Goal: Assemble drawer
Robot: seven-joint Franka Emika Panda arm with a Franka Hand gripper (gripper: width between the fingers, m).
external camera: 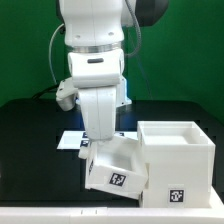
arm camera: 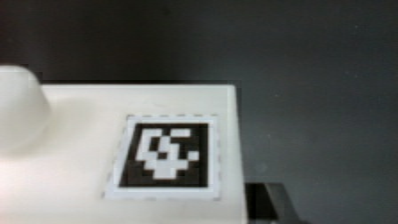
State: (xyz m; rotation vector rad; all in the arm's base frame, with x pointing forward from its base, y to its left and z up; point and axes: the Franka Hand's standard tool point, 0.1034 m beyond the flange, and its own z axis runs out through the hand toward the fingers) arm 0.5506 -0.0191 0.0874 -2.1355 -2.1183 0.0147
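Observation:
The drawer (external camera: pixel 116 167), a small white open-topped tray-box with a black-and-white tag on its face, hangs tilted just above the table, against the exterior view's left side of the larger white casing (external camera: pixel 178 152). My gripper (external camera: pixel 104 139) reaches down onto the drawer's upper wall and is shut on it. In the wrist view the drawer's white wall (arm camera: pixel 71 175) with its tag (arm camera: pixel 169 150) fills the lower left of the frame. One dark fingertip (arm camera: pixel 276 205) shows at the wall's edge, and the other is hidden. A rounded white knob (arm camera: pixel 18 108) shows at the side.
The marker board (external camera: pixel 72 141) lies flat on the black table behind the drawer, on the exterior view's left. The casing stands upright with its open top showing and a tag on its front face (external camera: pixel 177 196). A green wall stands behind the arm.

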